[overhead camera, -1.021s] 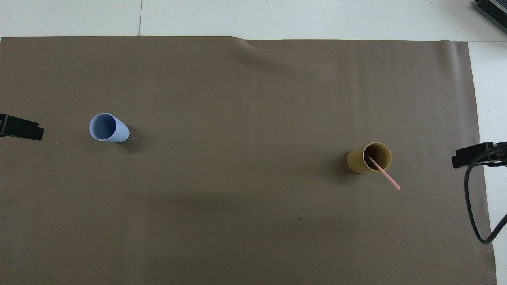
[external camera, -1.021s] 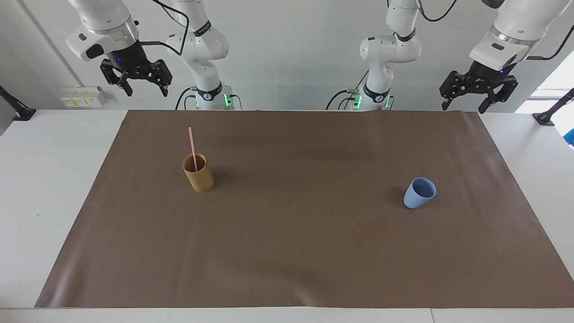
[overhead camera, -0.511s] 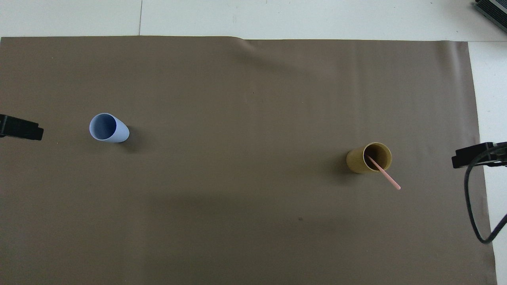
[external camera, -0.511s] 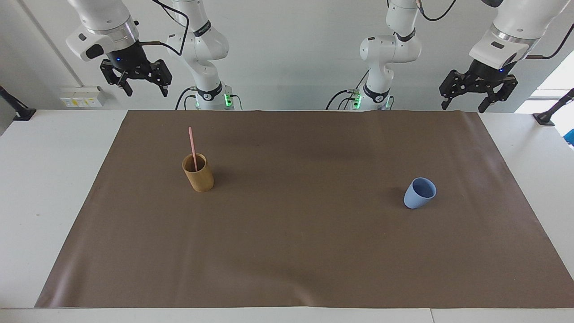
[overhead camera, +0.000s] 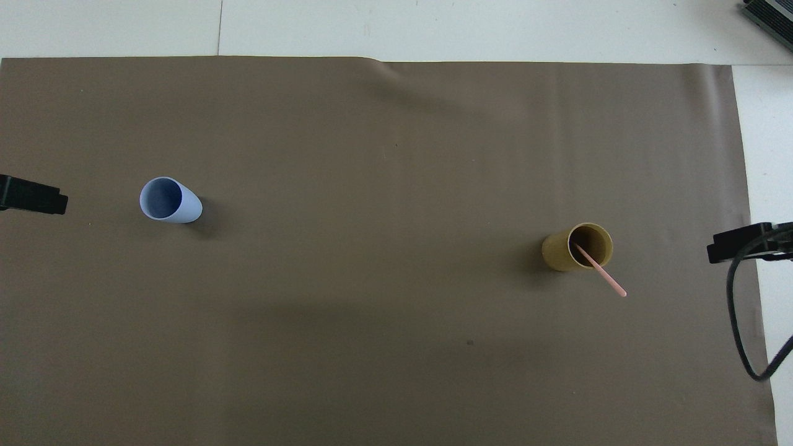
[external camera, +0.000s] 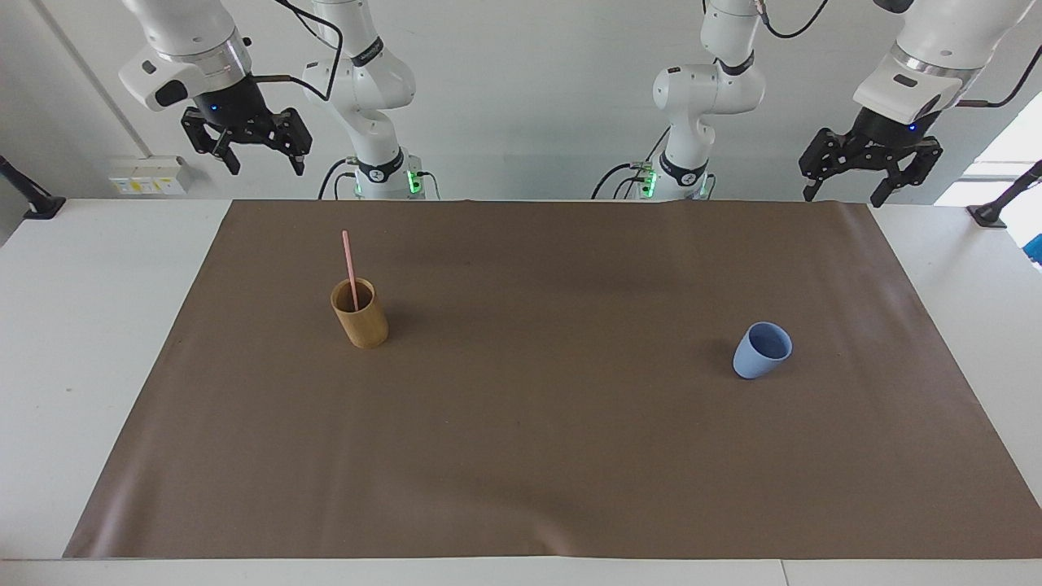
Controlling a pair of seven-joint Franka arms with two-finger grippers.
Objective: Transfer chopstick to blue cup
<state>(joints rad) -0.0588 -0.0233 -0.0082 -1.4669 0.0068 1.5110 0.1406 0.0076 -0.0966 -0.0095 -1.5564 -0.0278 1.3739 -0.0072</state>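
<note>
Item one: the right gripper (external camera: 258,151). We find it raised high above the desk (external camera: 98,342) at the right arm's end, over the brown mat (external camera: 570,456) about midway between its front and back edges. Its fingers stand apart and hold nothing. In the overhead view only its tip shows at the frame's edge (overhead camera: 740,243), with a black cable (overhead camera: 737,322) looping below it.

Item two: the tan cup (external camera: 359,314). We record it upright on the mat, toward the right arm's end and in the robot-side half of the mat.

Item three: the chopstick (external camera: 349,267). We note that it stands inside the tan cup, its lower end hidden in the cup, its upper end leaning on the rim toward the robots and sticking well out. It is well apart from both grippers.

Item four: the blue cup (external camera: 762,350). We list it upright on the mat toward the left arm's end, well apart from the tan cup, with nothing in it.

Item five: the left gripper (external camera: 847,174). We see it raised over the mat at the left arm's end, about midway between its front and back edges, fingers spread and holding nothing. This arm has begun to move slowly, while the right waits.
</note>
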